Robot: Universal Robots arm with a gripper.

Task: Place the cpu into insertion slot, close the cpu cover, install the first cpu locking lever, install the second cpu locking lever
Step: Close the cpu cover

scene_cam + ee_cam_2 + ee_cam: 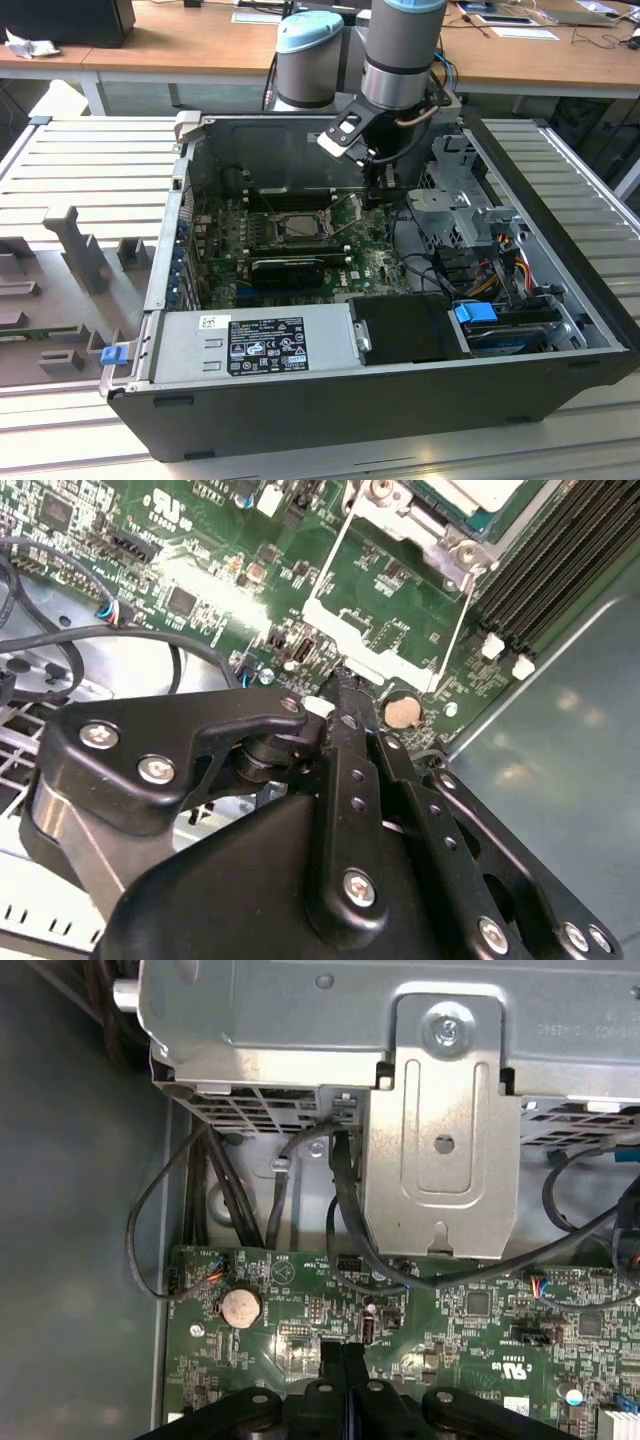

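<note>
The black metal two-fingered gripper point(341, 685) is nearest the lens in both wrist views. Its fingers are pressed together with nothing visible between them, and their tips sit just above the green circuit board point(450, 1310), just beside a round silver coin cell point(402, 710). Directly ahead of the tips is the cpu cover point(335, 620), a thin silver square frame plate with a large window. It is swung open away from the socket, so the board shows through it; I cannot tell whether the tips touch its free edge. Beyond its hinge, the small flat silvery-beige cpu point(470, 490) appears to lie in the black-framed square insertion slot point(262, 230), so placing looks done while the cover is not yet closed. I judge three risks here. The plate is thin and smooth, so closed tips pushing on it could slip onto the coin cell or small board parts. A chip not seated flat would be pinched under the cover. The black cables point(340, 1220) near the wrist could snag.
</note>
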